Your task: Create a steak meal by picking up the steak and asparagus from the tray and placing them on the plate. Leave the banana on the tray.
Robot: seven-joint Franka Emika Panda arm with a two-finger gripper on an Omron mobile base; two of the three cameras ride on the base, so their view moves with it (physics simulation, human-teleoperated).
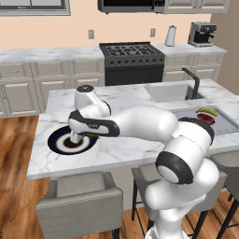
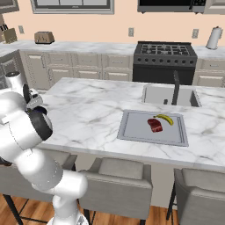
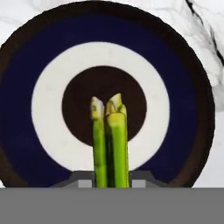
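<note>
My jaws are clenched on the asparagus (image 3: 110,144); through my hand camera its green stalks rise from between them and point at the dark brown centre of the plate (image 3: 26,96), which lies directly beneath. From behind on the left, I see my hand lowered over that plate (image 1: 58,140) on the marble surface (image 1: 130,100). The right base camera takes in what my hand camera cannot: the tray (image 2: 136,129) beside the sink (image 2: 169,96), well apart from the plate, holding the steak (image 2: 154,125) with the banana (image 2: 165,118) just beside it.
</note>
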